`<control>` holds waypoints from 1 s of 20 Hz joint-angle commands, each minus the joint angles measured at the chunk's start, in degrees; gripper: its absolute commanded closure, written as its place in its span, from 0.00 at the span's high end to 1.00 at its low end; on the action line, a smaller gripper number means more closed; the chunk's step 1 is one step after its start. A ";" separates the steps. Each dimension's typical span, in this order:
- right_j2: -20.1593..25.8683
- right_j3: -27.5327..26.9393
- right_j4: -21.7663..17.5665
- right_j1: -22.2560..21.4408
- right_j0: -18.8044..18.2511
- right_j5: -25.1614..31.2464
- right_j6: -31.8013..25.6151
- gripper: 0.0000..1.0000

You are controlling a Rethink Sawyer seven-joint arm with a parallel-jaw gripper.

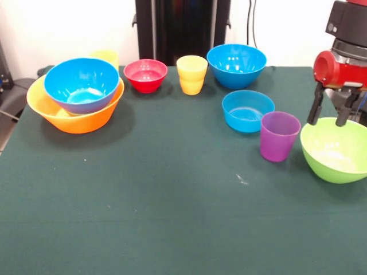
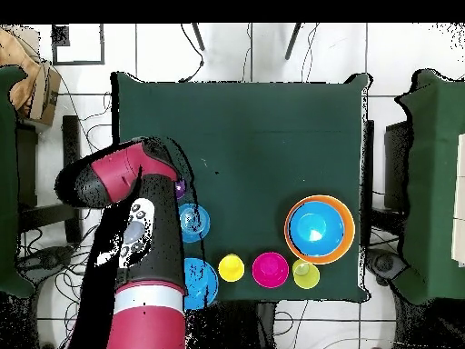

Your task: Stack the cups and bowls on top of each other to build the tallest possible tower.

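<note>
The gripper (image 1: pixel 332 112) hangs spread over the far rim of the lime green bowl (image 1: pixel 335 152), apparently positioned to pinch its wall, though contact is unclear. The tower (image 1: pixel 77 100), 1 blue bowl nested in the orange-yellow bowl (image 1: pixel 69 119), stands well apart.

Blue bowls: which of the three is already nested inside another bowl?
The large blue bowl at the front view's left, sitting inside the orange-yellow bowl. The other large blue bowl and the shallow blue bowl stand directly on the table.
</note>
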 commanded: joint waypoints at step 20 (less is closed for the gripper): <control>9.27 0.46 -5.65 4.42 -6.46 -4.81 -5.75 1.00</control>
